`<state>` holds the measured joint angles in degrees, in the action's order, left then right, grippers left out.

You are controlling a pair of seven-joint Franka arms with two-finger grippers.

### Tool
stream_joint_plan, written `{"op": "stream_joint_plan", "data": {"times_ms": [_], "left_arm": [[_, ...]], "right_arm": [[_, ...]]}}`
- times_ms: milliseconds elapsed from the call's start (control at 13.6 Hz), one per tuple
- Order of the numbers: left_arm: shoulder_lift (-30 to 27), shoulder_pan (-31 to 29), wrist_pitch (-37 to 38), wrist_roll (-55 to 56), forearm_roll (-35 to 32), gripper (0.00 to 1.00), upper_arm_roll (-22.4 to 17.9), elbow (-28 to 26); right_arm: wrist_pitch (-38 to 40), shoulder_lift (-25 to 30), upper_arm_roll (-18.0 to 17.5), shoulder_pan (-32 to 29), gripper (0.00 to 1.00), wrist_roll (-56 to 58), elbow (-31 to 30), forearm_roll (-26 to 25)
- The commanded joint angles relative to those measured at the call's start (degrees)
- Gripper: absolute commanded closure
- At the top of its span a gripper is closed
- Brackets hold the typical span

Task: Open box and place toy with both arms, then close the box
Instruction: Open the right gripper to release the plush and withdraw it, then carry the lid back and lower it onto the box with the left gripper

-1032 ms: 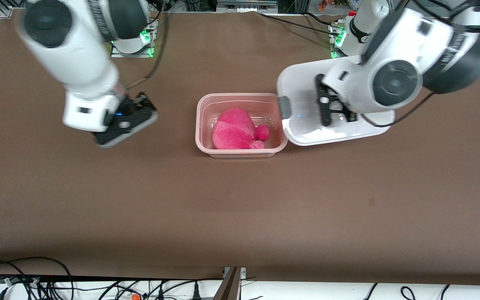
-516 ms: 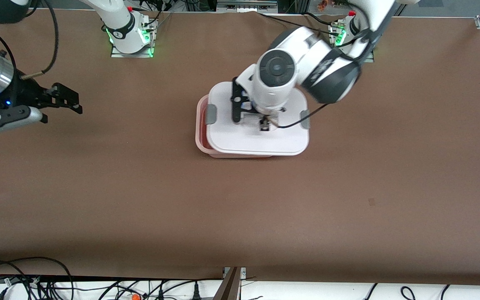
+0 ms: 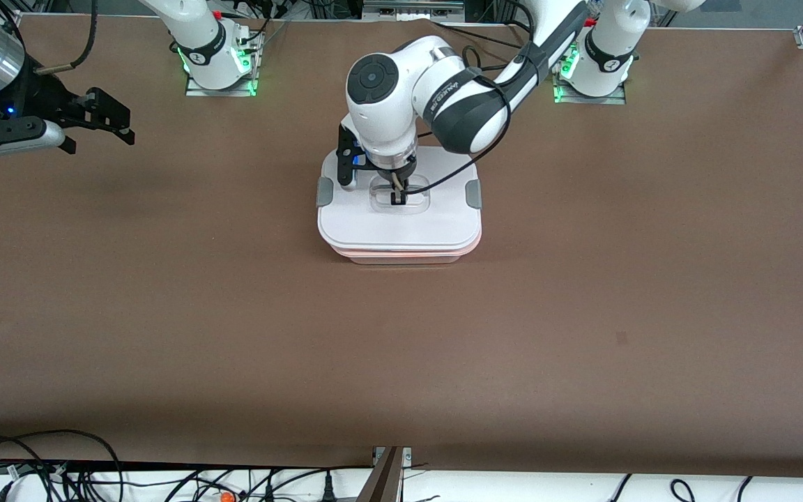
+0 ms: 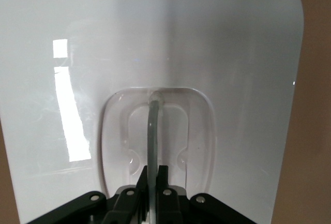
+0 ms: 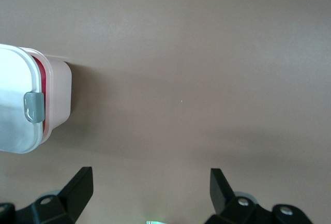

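The pale-pink box (image 3: pixel 401 254) stands mid-table with its white lid (image 3: pixel 401 226) held just above it, slightly offset from the tub. My left gripper (image 3: pixel 397 198) is shut on the lid's clear handle (image 4: pixel 153 131), which stands up between the jaws. Grey clips (image 3: pixel 324 192) sit at both lid ends. The toy shows only as a red strip under the lid in the right wrist view (image 5: pixel 45 87). My right gripper (image 3: pixel 105 118) is open and empty above the table at the right arm's end; its fingers (image 5: pixel 80 185) frame bare table, with the box (image 5: pixel 54 100) off to one side.
The brown table (image 3: pixel 401 348) spreads round the box. The arm bases (image 3: pixel 217 59) stand at the table's edge farthest from the front camera. Cables (image 3: pixel 60 474) hang below the edge nearest that camera.
My left gripper has carried the lid from beside the box to over it and is lowering it onto the tub. My right arm withdrew toward its end of the table.
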<state>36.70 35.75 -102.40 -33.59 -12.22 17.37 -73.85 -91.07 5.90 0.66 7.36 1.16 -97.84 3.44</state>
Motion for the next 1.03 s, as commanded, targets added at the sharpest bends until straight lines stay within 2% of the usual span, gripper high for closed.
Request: {"op": "stream_joint_plan", "data": {"times_ms": [0, 368, 737, 811, 884, 958], "left_arm": [[2.3, 1.0, -0.3, 0.9, -2.0, 1.00, -0.7, 0.6], [3.5, 1.8, -1.8, 0.8, -2.0, 1.00, -0.7, 0.6], [3.5, 2.0, -1.7, 0.9, -3.2, 0.99, -0.7, -0.4], [3.4, 2.0, -1.5, 1.1, -3.2, 0.74, -0.7, -0.4], [3.0, 1.6, -1.3, 1.2, -3.2, 0.01, -0.6, -0.4], [2.5, 1.3, -1.1, 1.2, -2.6, 0.00, -0.6, -0.2]], "right_arm": [[-1.0, 0.2, -1.2, -1.4, 0.00, -0.9, -0.6, -1.4], [0.1, -1.9, -0.8, -1.6, 0.00, 0.0, 4.7, -1.4], [1.2, -2.7, -0.3, -1.9, 0.00, 0.0, 5.9, -2.1], [1.3, -2.7, -0.3, -1.9, 0.00, 0.0, 5.9, -2.8], [1.3, -2.7, -0.3, -1.9, 0.00, 0.0, 5.9, -3.2], [1.3, -2.7, -0.3, -1.6, 0.00, 0.0, 5.9, -3.2]]}}
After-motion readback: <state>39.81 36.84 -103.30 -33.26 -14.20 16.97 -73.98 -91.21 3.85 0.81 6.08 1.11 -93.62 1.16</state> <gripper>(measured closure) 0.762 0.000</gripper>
